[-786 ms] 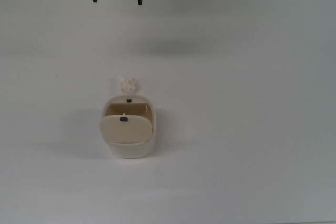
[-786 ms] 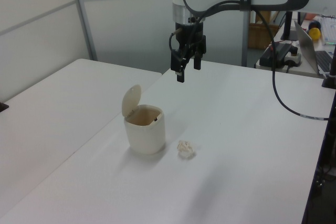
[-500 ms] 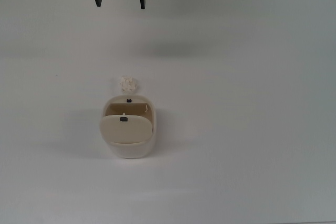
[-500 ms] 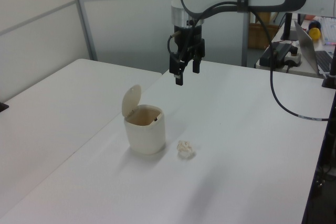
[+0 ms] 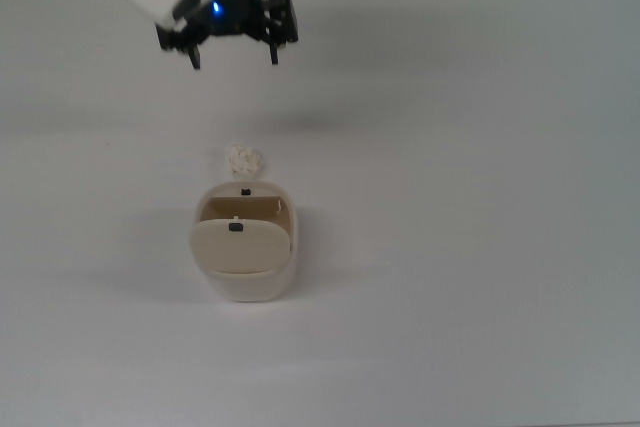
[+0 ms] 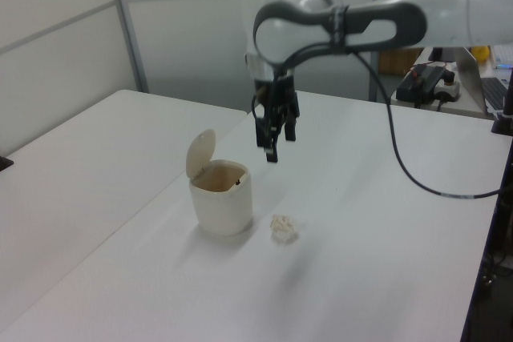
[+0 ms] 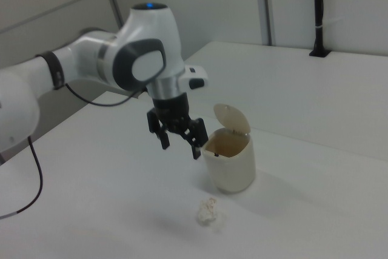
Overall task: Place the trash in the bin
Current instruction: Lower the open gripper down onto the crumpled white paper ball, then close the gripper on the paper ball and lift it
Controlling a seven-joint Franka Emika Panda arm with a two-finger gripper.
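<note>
Trash, a small crumpled off-white paper wad, lies on the white table just beside the bin, close to its wall but apart from it. In the top view it sits directly above the bin's open mouth; in the left view it lies to the bin's right; in the right view it is in front of the bin and a little to the right view's left. The bin is a cream-beige rounded container standing upright, with its swing flap lid tipped up and the tan inside exposed. Small black tabs show on the lid and on the rim. The gripper hangs in the air above the table, well clear of the wad and touching nothing. Its two black fingers point downward and are spread wide apart, with nothing between them. In the top view the gripper is above the wad, toward the top edge; in the left view it hovers higher than the bin and just to its right. The white and grey arm reaches in from the right view's left, with a dark cable trailing from it.
</note>
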